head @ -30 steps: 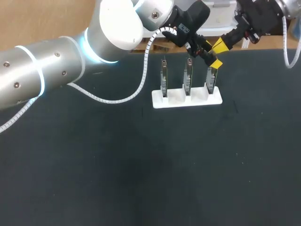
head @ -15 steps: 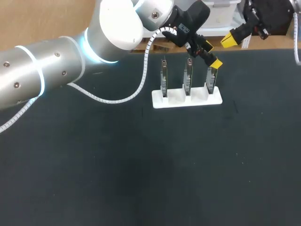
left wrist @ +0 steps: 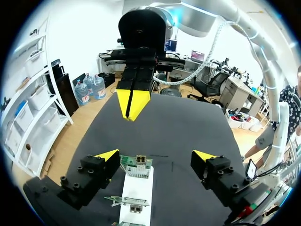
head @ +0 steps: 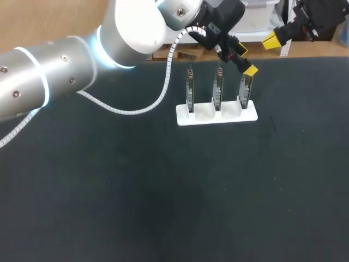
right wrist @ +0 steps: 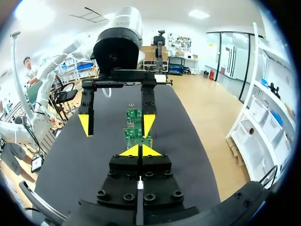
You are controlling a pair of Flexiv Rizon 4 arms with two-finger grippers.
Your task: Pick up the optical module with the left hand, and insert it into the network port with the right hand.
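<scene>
My right gripper (head: pixel 270 39), tips pressed together, has backed off toward 1 o'clock. My left gripper (left wrist: pixel 156 156) stays spread wide above the rightmost optical module (head: pixel 245 90) (standing in the white rack (head: pixel 217 116)).

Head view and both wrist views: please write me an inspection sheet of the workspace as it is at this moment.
Surface: dark table.
Job's things: white holder with three green boards standing upright in a row.
Clutter: nothing seen.
Grippers: left gripper open, at the holder's end board; right gripper shut, nothing seen in it, near the table's far edge.
Cables: white coiled cable hanging along the left arm.
Surroundings: nothing seen reaching over the table.
</scene>
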